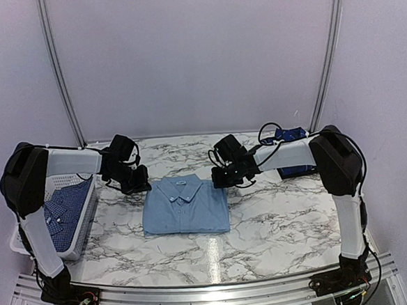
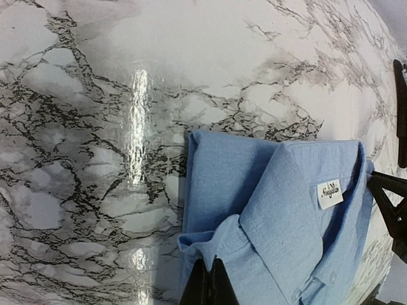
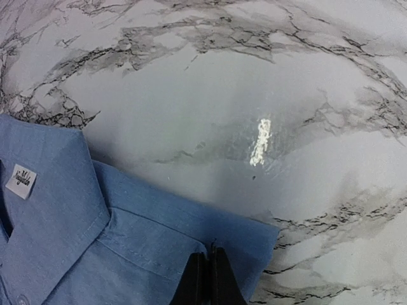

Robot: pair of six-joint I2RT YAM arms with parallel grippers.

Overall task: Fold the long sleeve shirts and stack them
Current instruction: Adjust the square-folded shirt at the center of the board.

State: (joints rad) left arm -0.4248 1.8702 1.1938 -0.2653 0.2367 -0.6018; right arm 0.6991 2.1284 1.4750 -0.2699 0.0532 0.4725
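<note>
At the far left, the check shirt [image 1: 62, 208] lies in the basket [image 1: 89, 215]. The left pincer [image 1: 141, 181] is clenched, and appears pinched on the far-left corner of the light blue shirt [image 1: 185, 206]. That shirt lies folded mid-bench, collar away from the arm bases, its collar edge running from one pincer to the other. The right pincer [image 1: 219, 178] is clenched likewise on the far-right corner. Each arm is judged equally near for a joint move.
</note>
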